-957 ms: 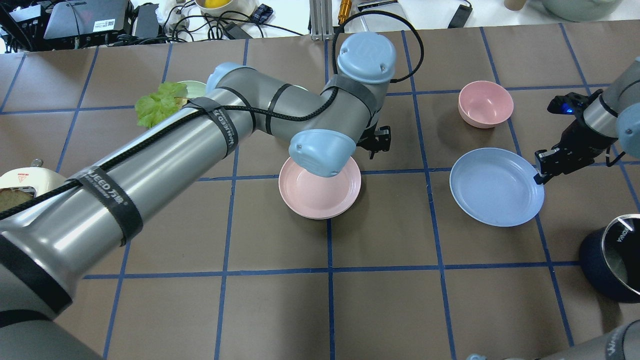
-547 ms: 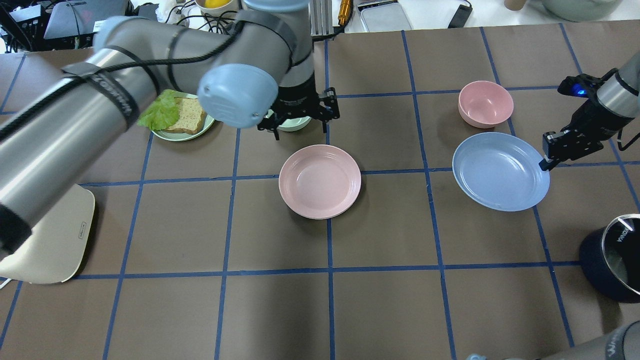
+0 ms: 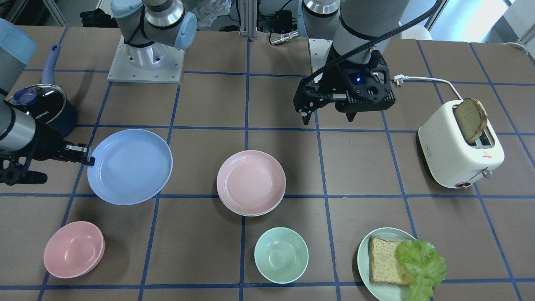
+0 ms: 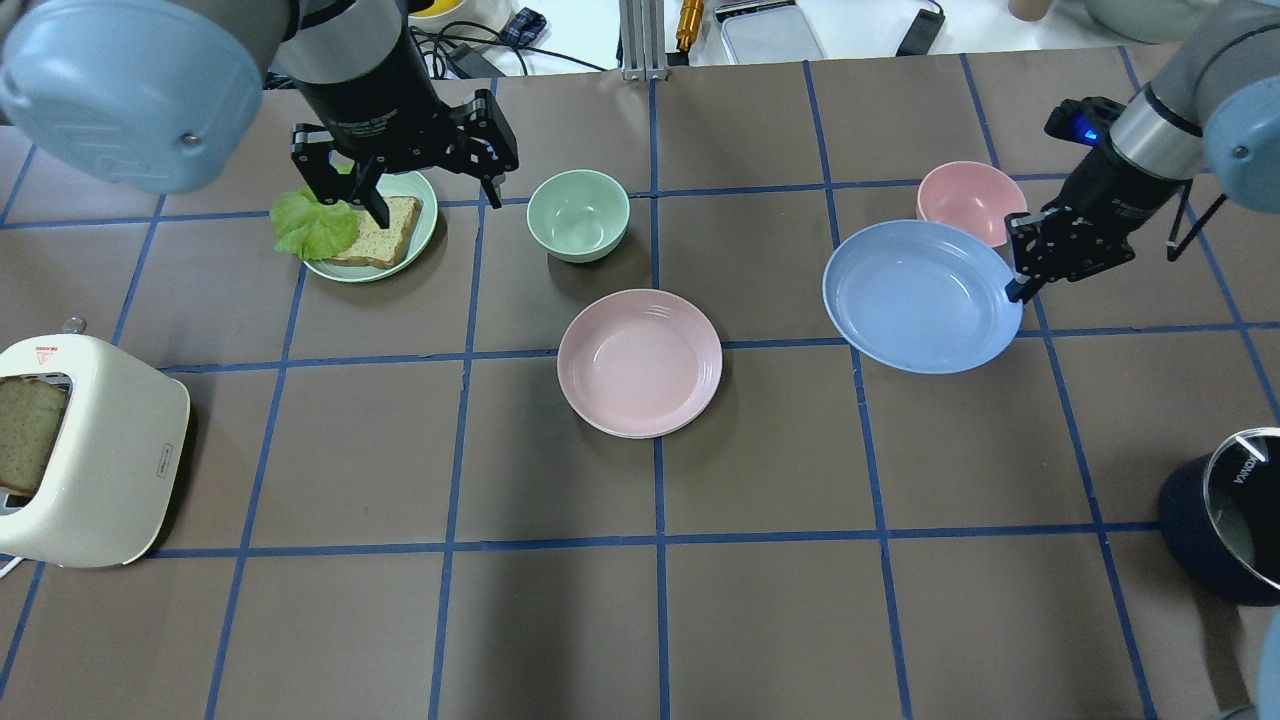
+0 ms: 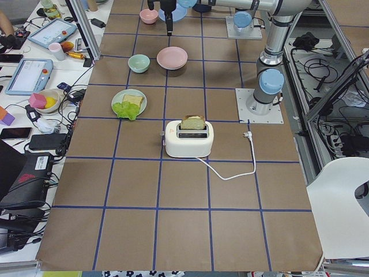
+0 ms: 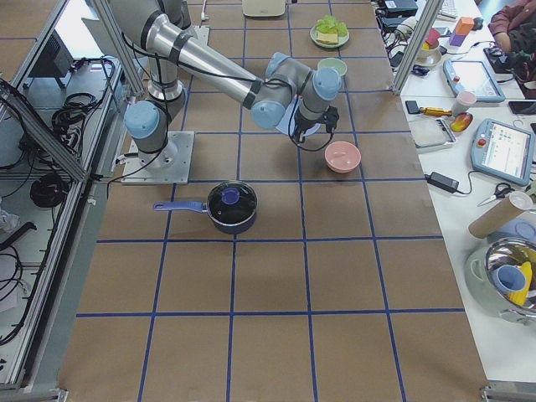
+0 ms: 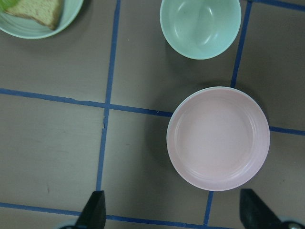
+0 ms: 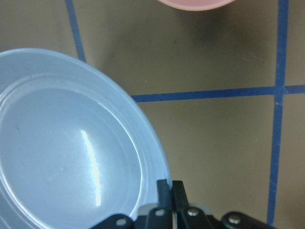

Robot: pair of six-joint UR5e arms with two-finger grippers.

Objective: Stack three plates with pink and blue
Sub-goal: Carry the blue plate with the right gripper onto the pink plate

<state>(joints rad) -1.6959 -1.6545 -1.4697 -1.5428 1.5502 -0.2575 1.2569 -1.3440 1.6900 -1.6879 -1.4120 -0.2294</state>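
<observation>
The pale pink plate [image 4: 640, 362] lies at the table's centre, and it also shows in the front view [image 3: 251, 182] and the left wrist view [image 7: 218, 138]. A thin paler rim [image 3: 244, 213] shows under its edge; the cream-white plate is otherwise hidden. My right gripper [image 4: 1015, 290] is shut on the rim of the light blue plate [image 4: 915, 297] and holds it tilted above the table, right of the pink plate. In the right wrist view its fingers [image 8: 164, 190] pinch the blue plate's rim [image 8: 71, 143]. My left gripper [image 4: 438, 200] is open and empty, raised near the bread plate.
A mint bowl [image 4: 578, 214] stands behind the pink plate. A pink bowl [image 4: 968, 200] stands just behind the held blue plate. A pale green plate with bread and lettuce [image 4: 365, 230] is at the far left. A toaster [image 4: 80, 450] is near left, a dark pot [image 4: 1225, 515] near right.
My left arm has drawn back from over the pink plate to the far left, with its gripper open. My right gripper has lifted the blue plate and carried it left, toward the centre.
</observation>
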